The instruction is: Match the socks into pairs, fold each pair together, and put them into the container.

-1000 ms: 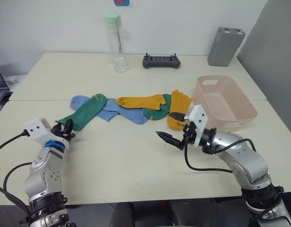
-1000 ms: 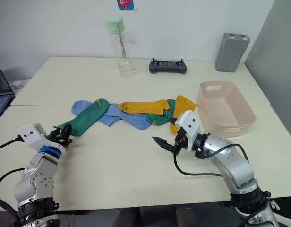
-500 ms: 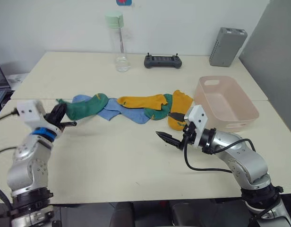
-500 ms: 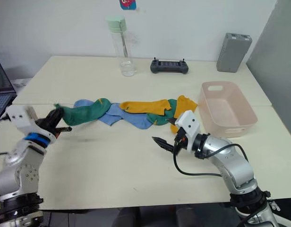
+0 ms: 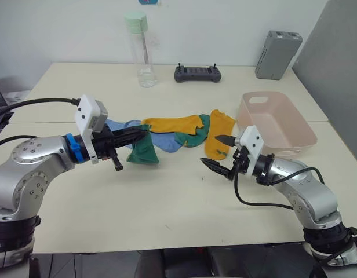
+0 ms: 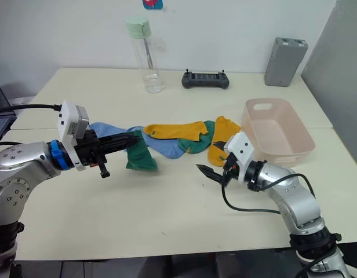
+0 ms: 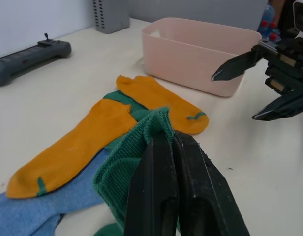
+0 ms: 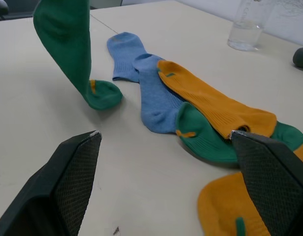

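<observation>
We've got the left gripper (image 5: 145,132) clamped on one green sock (image 5: 143,151), pinched at its cuff end; the sock hangs down from the fingers, toe end touching the table (image 5: 167,202). It sits just beside the blue socks.

Right gripper (image 5: 220,153) has its fingers spread wide, nothing in them, hovering low over the table just in front of the rightmost yellow sock (image 5: 218,132), not touching it.

Rest of the socks are in a loose overlapping row mid-table:
- 2 blue socks (image 5: 166,142), partly under the others
- 2nd yellow sock (image 5: 172,123) lying across the blue and across the 2nd green sock (image 5: 195,133)
- 2nd green is wedged between the 2 yellows, mostly covered

No pairs folded yet. Tub (image 5: 274,124) sits at the robot's right, near the right-hand yellow sock, w/ no socks inside.

Back of table: bottle (image 5: 139,51), controller (image 5: 197,73), grey box (image 5: 277,55).
</observation>
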